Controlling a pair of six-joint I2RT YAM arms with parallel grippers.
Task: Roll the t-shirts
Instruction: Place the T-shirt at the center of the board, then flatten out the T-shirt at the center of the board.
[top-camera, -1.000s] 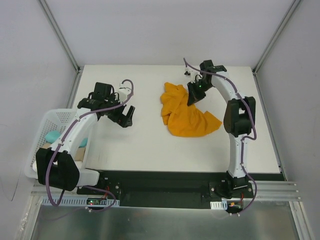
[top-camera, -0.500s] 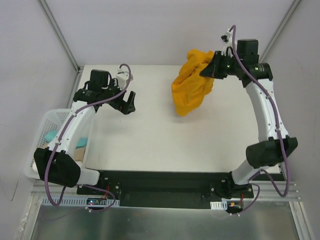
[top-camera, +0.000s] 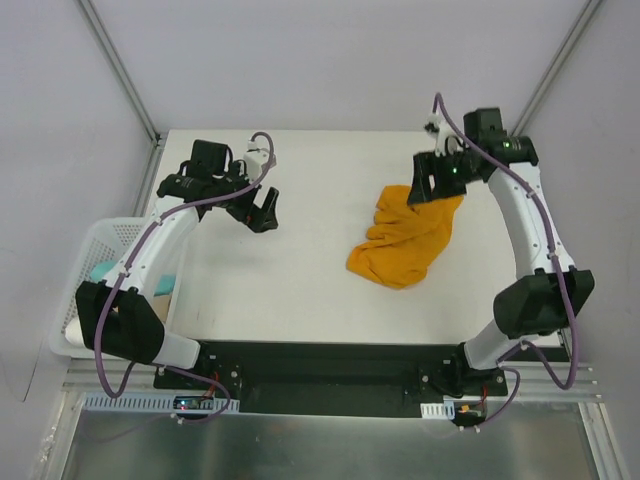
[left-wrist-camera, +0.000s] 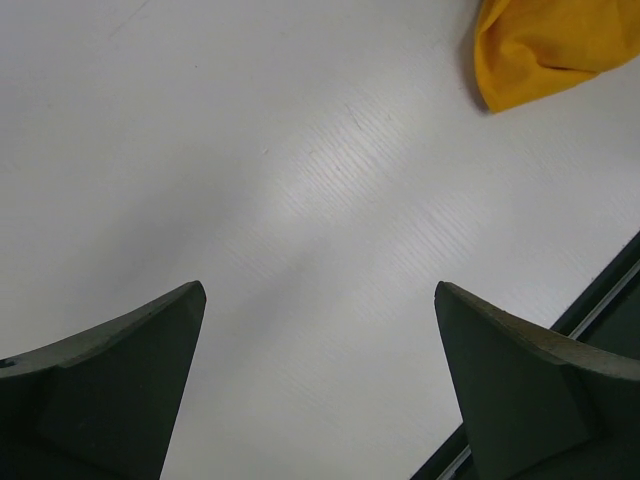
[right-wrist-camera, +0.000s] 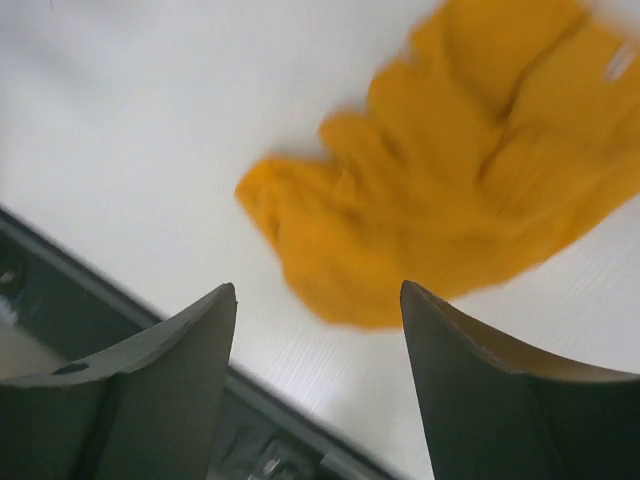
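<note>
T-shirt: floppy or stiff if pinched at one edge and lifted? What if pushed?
Likely floppy: the t-shirt lies crumpled in soft folds, so a one-point lift would probably leave it hanging bunched. Probably light: it looks like thin fabric. Pushed, it would likely wrinkle up rather than slide whole across the table.

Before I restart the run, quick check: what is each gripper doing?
Left gripper: open, holding nothing.
Right gripper: open, holding nothing; orange t-shirt lies beneath it.

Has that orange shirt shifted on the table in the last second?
Yes. The t-shirt now lies a little closer to the right edge of the table than a second ago, still bunched in folds and let go by the open right gripper.
</note>
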